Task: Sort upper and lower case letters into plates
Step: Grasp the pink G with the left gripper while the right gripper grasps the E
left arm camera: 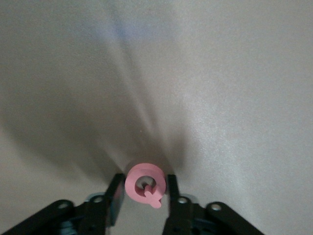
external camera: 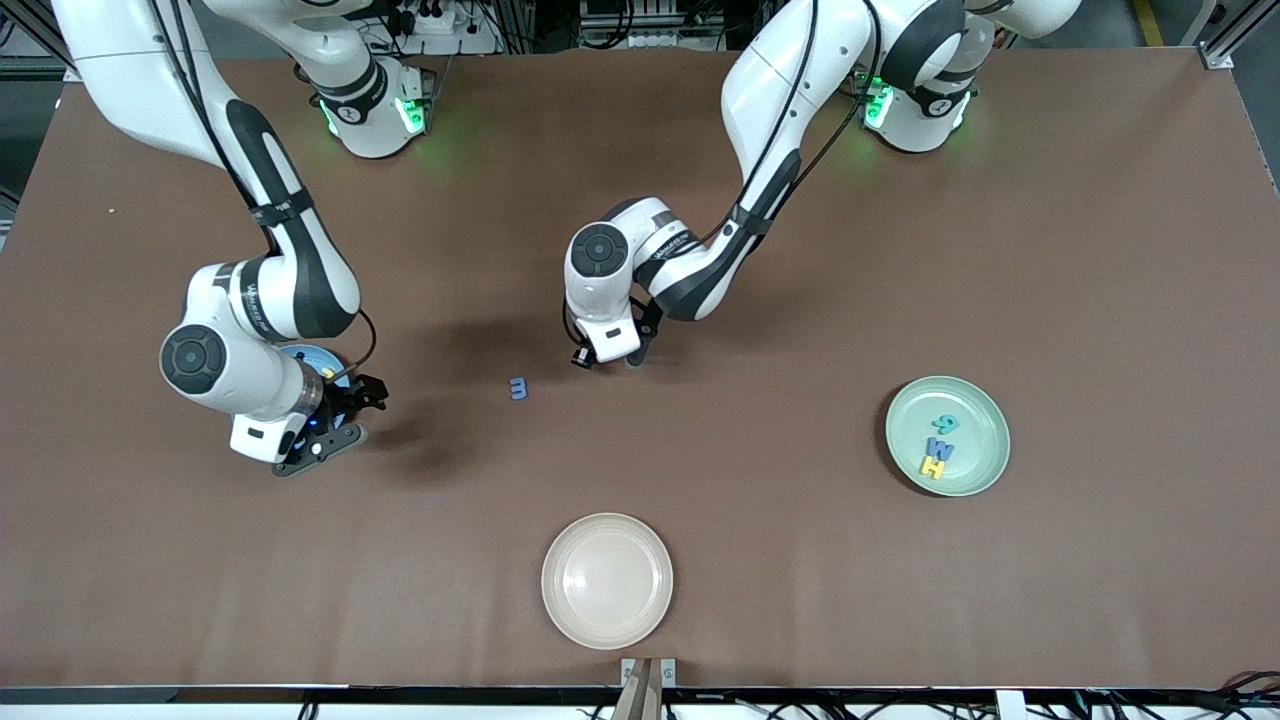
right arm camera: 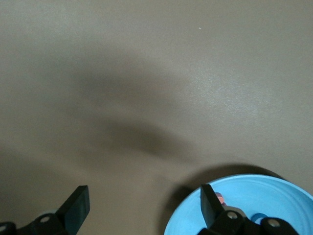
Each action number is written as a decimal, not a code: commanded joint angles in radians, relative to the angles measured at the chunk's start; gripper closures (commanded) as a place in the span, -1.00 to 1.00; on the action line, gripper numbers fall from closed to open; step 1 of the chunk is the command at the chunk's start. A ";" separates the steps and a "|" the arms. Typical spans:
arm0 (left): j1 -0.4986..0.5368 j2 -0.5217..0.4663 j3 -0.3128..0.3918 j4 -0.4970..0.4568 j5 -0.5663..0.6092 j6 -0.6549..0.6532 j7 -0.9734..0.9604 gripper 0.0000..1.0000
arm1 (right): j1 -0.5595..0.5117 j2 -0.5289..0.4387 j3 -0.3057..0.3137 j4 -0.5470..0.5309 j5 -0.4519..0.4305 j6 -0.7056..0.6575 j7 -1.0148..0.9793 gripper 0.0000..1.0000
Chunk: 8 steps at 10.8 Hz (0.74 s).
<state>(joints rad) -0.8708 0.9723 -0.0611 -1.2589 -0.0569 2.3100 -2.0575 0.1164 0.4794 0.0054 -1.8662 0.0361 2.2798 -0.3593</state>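
A pink letter Q (left arm camera: 145,183) lies on the brown table with my left gripper (left arm camera: 144,192) closing on it, the fingers (left arm camera: 116,194) at its two sides. In the front view this gripper (external camera: 605,358) is down at the table's middle and hides the Q. A blue letter (external camera: 517,388) lies beside it, toward the right arm's end. The mint green plate (external camera: 985,420) holds a teal, a blue and a yellow letter. My right gripper (external camera: 345,420) hangs open and empty over the rim of the sky blue plate (right arm camera: 264,193), which the arm mostly covers in the front view (external camera: 303,354).
A cream-white plate (external camera: 607,580) sits near the table's front edge, nearer to the front camera than the left gripper. The blue plate shows bits of a pink letter (right arm camera: 220,198) and a blue one (right arm camera: 257,217).
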 commanded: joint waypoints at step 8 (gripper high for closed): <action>0.036 -0.176 0.145 -0.005 0.066 -0.321 0.564 1.00 | 0.201 0.068 -0.004 0.015 0.004 0.061 0.472 -1.00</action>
<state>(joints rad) -0.8520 0.8605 0.0609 -1.2282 -0.0219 2.0604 -1.6435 0.2856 0.5172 0.0061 -1.8665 0.0359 2.3187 0.0290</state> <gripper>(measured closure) 0.643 0.000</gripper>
